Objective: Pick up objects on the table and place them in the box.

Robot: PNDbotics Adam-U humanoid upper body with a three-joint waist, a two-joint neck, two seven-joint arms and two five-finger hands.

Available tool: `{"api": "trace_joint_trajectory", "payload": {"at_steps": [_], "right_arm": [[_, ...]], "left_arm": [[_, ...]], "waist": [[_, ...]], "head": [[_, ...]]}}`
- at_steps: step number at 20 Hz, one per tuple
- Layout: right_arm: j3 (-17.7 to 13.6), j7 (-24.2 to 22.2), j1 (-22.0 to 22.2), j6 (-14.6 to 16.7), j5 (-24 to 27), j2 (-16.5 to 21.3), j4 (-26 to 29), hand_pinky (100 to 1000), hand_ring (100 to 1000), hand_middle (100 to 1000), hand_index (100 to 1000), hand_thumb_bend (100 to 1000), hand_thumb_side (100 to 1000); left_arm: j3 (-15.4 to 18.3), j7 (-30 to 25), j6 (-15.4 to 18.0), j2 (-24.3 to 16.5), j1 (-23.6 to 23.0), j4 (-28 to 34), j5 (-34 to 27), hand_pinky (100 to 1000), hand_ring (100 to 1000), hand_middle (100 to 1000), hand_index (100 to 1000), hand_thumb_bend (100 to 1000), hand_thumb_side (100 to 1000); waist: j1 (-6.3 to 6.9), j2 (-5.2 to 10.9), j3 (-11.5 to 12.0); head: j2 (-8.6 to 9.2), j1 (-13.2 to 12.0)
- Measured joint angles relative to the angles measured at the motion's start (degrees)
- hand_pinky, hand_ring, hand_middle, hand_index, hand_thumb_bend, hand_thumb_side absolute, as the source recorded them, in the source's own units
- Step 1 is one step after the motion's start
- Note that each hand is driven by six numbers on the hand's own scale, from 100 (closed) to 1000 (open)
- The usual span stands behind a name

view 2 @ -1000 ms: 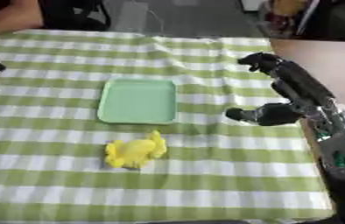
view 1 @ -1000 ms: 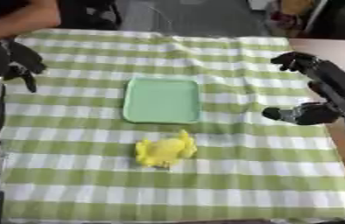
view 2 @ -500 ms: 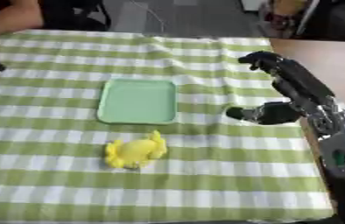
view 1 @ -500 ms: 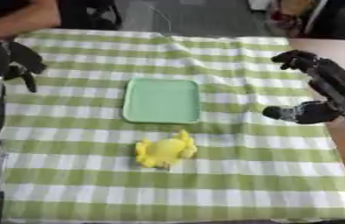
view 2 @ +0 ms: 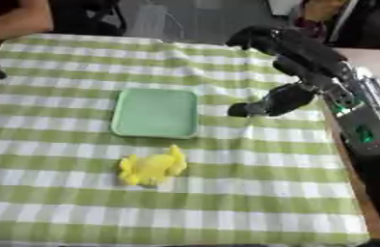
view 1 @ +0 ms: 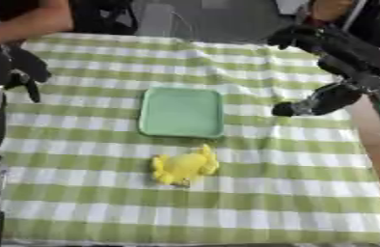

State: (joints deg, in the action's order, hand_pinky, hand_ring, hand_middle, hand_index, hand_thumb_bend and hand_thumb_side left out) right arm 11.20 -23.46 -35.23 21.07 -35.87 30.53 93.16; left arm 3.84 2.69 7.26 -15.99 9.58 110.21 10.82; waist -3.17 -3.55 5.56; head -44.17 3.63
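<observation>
A yellow toy [view 1: 184, 166] is lying on the green-checked tablecloth [view 1: 101, 202], just beside the near edge of a shallow green tray [view 1: 183, 112]. The right hand [view 2: 291, 62] is hovering over the cloth's right side, fingers spread and holding nothing. The left hand [view 1: 9, 67] is hanging at the left edge, fingers relaxed, empty.

A green-and-white checked tablecloth [view 1: 252, 202] covers the table, spreading below and to the left of the right hand [view 2: 291, 72]. Bare brown tabletop [view 2: 379, 62] shows just right of that hand, past the cloth's edge.
</observation>
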Motion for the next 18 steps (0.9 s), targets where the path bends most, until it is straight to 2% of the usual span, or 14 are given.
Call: {"api": "trace_joint_trajectory", "payload": {"at_steps": [6,18], "right_arm": [[2.3,-2.6,-2.5,1.1,3.2,0.2,-2.4,754,764,849,918,745,739],[4.2,-4.6,-5.5,2.2,4.0,-2.6,-4.5,717,731,840,915,769,711]], "left_arm": [[-0.1,0.0,0.0,0.0,0.0,0.0,0.0,237,476,496,433,601,998],[-0.3,-0.1,0.1,0.0,0.0,0.0,-0.1,237,476,496,433,601,998]], "waist": [[-0.07,0.00,0.3],[-0.07,0.00,0.6]], "head": [[0.00,0.0],[0.00,0.0]]}}
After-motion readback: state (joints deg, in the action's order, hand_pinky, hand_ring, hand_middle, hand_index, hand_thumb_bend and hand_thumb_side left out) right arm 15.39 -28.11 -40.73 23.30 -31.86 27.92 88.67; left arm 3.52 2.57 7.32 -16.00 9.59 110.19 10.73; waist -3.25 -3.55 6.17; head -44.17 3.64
